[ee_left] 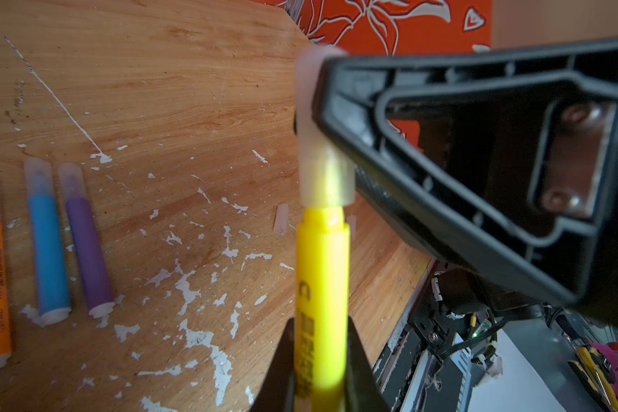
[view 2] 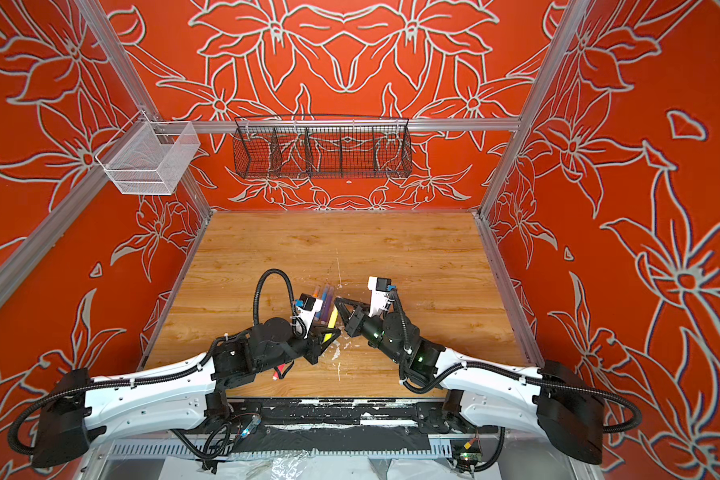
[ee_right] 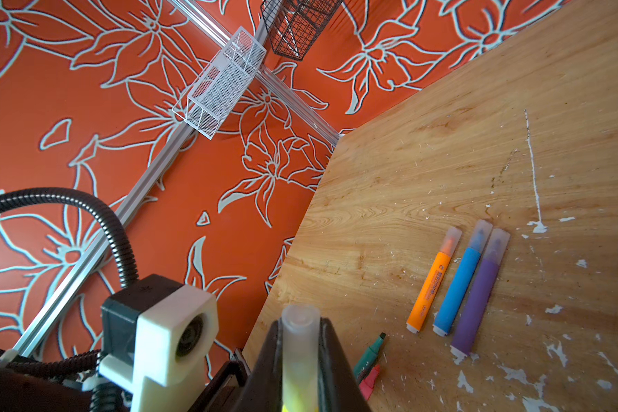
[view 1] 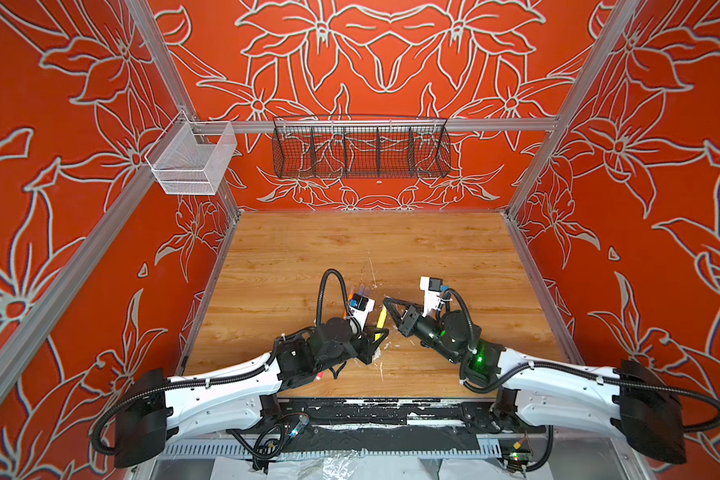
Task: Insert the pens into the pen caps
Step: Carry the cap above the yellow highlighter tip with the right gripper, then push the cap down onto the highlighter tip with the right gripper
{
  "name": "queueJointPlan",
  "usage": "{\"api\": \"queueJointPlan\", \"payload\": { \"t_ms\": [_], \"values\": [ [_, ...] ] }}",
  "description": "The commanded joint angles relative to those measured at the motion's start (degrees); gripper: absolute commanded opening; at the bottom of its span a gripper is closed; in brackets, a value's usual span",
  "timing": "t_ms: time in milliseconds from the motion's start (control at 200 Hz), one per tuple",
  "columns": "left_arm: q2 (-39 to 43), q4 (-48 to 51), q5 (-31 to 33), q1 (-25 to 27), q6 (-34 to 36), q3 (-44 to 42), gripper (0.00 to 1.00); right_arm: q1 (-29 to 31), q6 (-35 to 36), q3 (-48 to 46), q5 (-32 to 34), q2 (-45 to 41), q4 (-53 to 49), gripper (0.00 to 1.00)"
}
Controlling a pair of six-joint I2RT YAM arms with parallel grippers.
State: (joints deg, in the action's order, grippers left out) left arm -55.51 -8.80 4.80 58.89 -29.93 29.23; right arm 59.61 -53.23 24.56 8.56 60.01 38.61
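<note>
My left gripper (ee_left: 320, 328) is shut on the barrel of a yellow pen (ee_left: 322, 278), which also shows in both top views (view 1: 381, 318) (view 2: 332, 319). My right gripper (ee_right: 298, 328) is shut on a clear pen cap (ee_right: 298, 342). That cap (ee_left: 323, 178) sits over the yellow pen's tip, with a strip of yellow neck still showing below it. Orange (ee_right: 430, 289), blue (ee_right: 459, 285) and purple (ee_right: 478, 296) pens lie side by side on the table, each wearing a cap. An uncapped green pen (ee_right: 370, 355) and a pink-red pen (ee_right: 370, 381) lie near my left arm.
A loose clear cap (ee_left: 280, 219) lies on the wood behind the yellow pen. White paint flecks (ee_left: 193, 292) cover the near table. A black wire basket (view 1: 360, 147) hangs on the back rail and a white mesh basket (view 1: 192, 160) on the left rail. The grippers meet near the table's front middle.
</note>
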Motion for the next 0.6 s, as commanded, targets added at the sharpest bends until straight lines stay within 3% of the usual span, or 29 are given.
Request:
{"api": "queueJointPlan", "payload": {
  "t_ms": [0, 150, 325, 470, 595],
  "values": [
    [0.1, -5.6, 3.1, -0.3, 0.3, 0.1, 0.00, 1.9, -1.3, -1.3, -1.3, 0.6, 2.6, 0.01],
    [-0.6, -7.3, 1.3, -2.5, 0.6, 0.2, 0.00, 3.1, -1.2, -1.6, -0.6, 1.7, 3.8, 0.03],
    [-3.8, -10.4, -3.9, -5.5, 0.6, -0.2, 0.00, 3.5, -0.7, -1.8, 0.7, 1.5, 2.7, 0.18],
    [-4.9, -10.1, -5.9, -5.5, 2.6, 0.5, 0.00, 3.5, 0.6, -2.3, 3.1, -1.1, -0.2, 0.45],
    [-4.1, -9.4, -5.7, -5.5, 3.5, -0.3, 0.00, 3.5, 1.2, -2.0, 7.5, -5.6, -8.4, 0.62]
  ]
}}
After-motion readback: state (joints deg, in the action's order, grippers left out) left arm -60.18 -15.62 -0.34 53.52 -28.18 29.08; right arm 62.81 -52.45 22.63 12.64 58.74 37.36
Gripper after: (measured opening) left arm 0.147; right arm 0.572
